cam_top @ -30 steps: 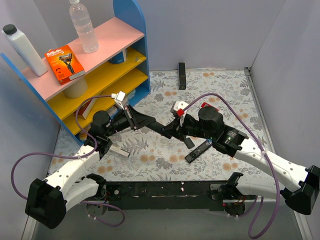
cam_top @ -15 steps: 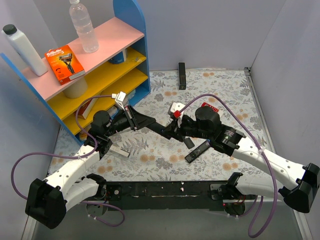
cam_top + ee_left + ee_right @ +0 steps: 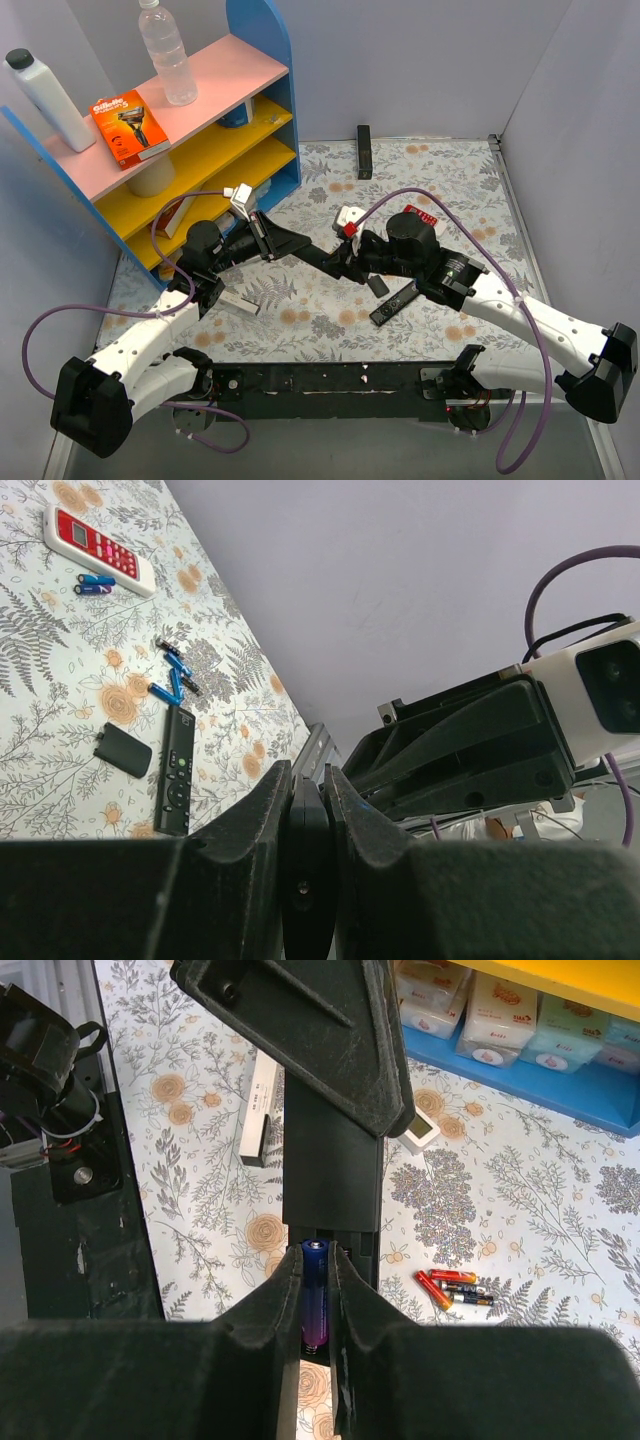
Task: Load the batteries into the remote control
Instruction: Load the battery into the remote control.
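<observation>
Right wrist view: right end effector [image 3: 315,1270] pinching a blue battery [image 3: 315,1310] at the open end of the black remote control [image 3: 330,1180], itself clamped edge-on in the left end effector [image 3: 305,780]. Beyond, loose on the floral tabletop [image 3: 60,680]: spare blue batteries [image 3: 180,668], red cells [image 3: 452,1286]. Farthest, an orange box [image 3: 126,127] reading "Gillette" beside a clear bottle [image 3: 167,52] on the pink shelf [image 3: 215,75]; wrapped packets [image 3: 500,1015] on the blue shelf [image 3: 560,1095].

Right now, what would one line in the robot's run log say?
phase: loading | left gripper: shut on remote control, held aloft | right gripper: shut on battery, at remote's open compartment
</observation>
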`<control>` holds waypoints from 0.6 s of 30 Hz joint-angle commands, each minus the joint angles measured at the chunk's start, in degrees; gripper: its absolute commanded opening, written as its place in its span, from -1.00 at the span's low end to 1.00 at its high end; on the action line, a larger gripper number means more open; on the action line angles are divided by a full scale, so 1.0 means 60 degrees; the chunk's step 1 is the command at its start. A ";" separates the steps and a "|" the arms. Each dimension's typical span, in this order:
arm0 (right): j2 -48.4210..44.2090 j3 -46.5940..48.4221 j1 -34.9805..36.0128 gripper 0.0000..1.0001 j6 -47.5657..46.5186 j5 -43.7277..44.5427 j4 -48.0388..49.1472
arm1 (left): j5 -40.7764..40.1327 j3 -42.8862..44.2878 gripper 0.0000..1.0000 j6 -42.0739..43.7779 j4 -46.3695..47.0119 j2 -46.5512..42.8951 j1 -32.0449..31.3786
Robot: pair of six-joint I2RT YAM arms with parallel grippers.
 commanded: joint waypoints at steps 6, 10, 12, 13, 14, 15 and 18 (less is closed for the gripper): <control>0.0232 0.0390 0.0049 -0.48 -0.0187 0.0084 -0.0536 | 0.0189 0.0430 -1.00 -0.0255 0.0426 -0.0169 -0.0035; 0.0261 0.0463 0.0049 -0.39 -0.0231 0.0040 -0.0536 | 0.0145 0.0445 -1.00 -0.0284 0.0323 -0.0169 -0.0036; 0.0261 0.0493 0.0049 -0.33 -0.0216 0.0055 -0.0551 | 0.0115 0.0430 -1.00 -0.0284 0.0250 -0.0139 -0.0050; 0.0276 0.0507 0.0049 -0.32 -0.0231 0.0040 -0.0536 | 0.0115 0.0416 -1.00 -0.0299 0.0250 -0.0125 -0.0036; 0.0261 0.0507 0.0049 -0.32 -0.0231 0.0055 -0.0536 | 0.0101 0.0416 -1.00 -0.0313 0.0250 -0.0110 -0.0050; 0.0261 0.0522 0.0049 -0.31 -0.0216 0.0055 -0.0536 | 0.0100 0.0387 -1.00 -0.0343 0.0250 -0.0095 -0.0036; 0.0276 0.0537 0.0049 -0.31 -0.0202 0.0099 -0.0536 | 0.0086 0.0372 -1.00 -0.0401 0.0250 -0.0081 -0.0035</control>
